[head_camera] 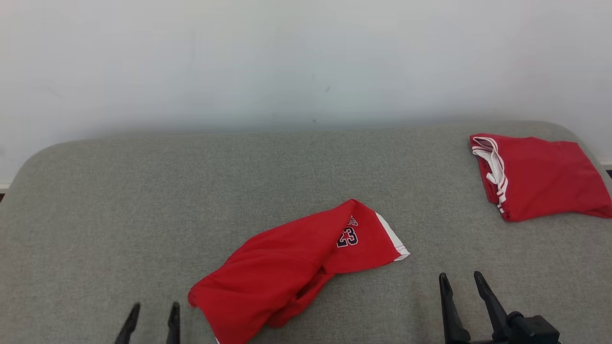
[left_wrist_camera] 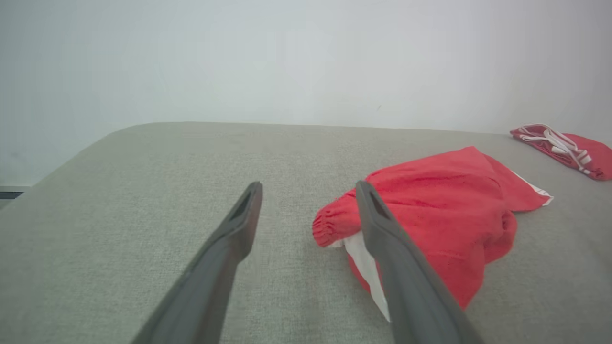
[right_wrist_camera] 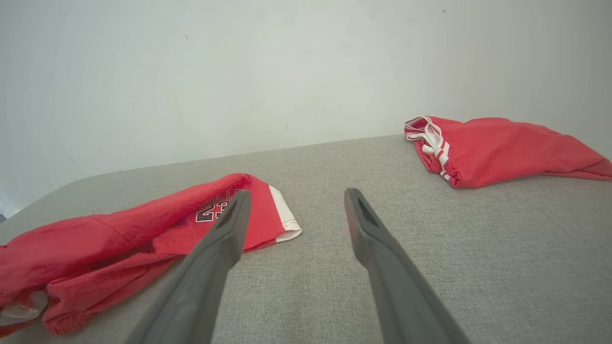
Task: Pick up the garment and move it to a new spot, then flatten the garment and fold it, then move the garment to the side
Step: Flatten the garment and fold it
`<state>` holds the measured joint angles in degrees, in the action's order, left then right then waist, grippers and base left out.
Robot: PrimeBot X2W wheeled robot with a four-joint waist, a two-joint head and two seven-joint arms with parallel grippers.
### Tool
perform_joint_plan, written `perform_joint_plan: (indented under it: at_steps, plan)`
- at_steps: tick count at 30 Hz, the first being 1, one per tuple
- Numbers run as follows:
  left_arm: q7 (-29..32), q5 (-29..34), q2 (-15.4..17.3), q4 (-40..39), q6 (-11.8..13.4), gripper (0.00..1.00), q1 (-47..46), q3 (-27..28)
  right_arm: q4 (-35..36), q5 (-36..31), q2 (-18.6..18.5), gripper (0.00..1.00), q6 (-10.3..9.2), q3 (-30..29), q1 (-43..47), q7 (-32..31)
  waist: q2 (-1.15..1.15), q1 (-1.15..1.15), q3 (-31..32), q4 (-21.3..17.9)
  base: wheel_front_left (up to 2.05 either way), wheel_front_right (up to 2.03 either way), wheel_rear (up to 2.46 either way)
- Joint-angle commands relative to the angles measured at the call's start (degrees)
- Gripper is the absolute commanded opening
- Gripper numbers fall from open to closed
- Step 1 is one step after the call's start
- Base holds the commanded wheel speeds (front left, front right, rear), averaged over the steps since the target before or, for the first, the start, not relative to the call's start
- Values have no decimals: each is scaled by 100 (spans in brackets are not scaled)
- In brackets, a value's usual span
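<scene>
The crumpled red garment lies at six o'clock on the grey surface, seemingly central so both arms can flatten it. The left gripper at its eight o'clock and the right gripper at its three o'clock flank it, fingers spread and empty. Another folded red garment sits aside at two o'clock

Crumpled red garment with white hem and number 23, mid grey surface.

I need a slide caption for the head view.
Both open, the left gripper and right gripper flank crumpled red shorts on the grey surface.
</scene>
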<state>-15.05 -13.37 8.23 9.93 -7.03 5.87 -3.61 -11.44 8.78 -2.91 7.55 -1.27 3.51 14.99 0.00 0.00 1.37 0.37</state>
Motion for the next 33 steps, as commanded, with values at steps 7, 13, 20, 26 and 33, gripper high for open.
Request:
perform_joint_plan:
  at_steps: [7, 13, 20, 26, 33]
  plan:
    - [-16, 509, -102, -1083, 126, 100, 296, 618, -20, 27, 10, 100, -16, 61, 56, 26, 0, 0, 70, 77, 0, 0, 0]
    - [-17, 728, -166, -1400, 104, 100, 564, 1001, -143, 23, 10, 100, -16, 165, 75, 26, 0, 0, 66, 133, 0, 0, 0]
    - [-16, 822, -250, -1457, 51, 100, 664, 1117, -284, -25, 11, 100, -16, 529, -39, 26, 0, 0, 44, 258, 0, 0, 0]
    - [-16, 858, -301, -1415, -3, 100, 586, 1057, -667, -79, 0, 100, -16, 1564, -393, -58, 0, 0, 38, 373, 0, 0, 0]
    - [-17, 851, -324, -1398, -23, 100, 468, 996, -1482, 51, -226, 100, -16, 2847, -1133, -204, 0, 0, 2, 548, 0, 0, 0]
